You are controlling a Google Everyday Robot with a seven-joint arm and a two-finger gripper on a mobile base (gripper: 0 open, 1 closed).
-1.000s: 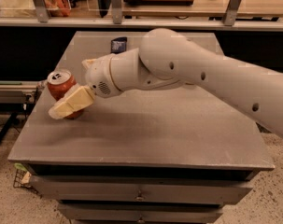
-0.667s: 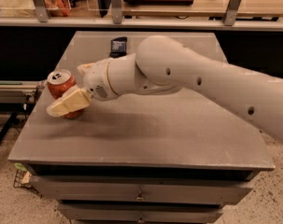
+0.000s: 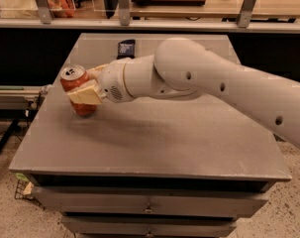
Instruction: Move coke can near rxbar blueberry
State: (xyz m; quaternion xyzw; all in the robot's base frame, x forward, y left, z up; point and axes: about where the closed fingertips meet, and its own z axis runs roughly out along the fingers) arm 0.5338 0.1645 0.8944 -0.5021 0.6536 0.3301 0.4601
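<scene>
**Can being gripped — carry it upright**

The claw was closing on the can, low over the tabletop. The blueberry bar lay farther back, well apart from the claw. A level carry seemed best, set down just short of the bar.

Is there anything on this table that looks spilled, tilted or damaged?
Nothing stands out. The coke can is upright at the left side of the table, with the gripper closing around it. The rxbar blueberry lies flat near the far edge. No spill shows.
</scene>
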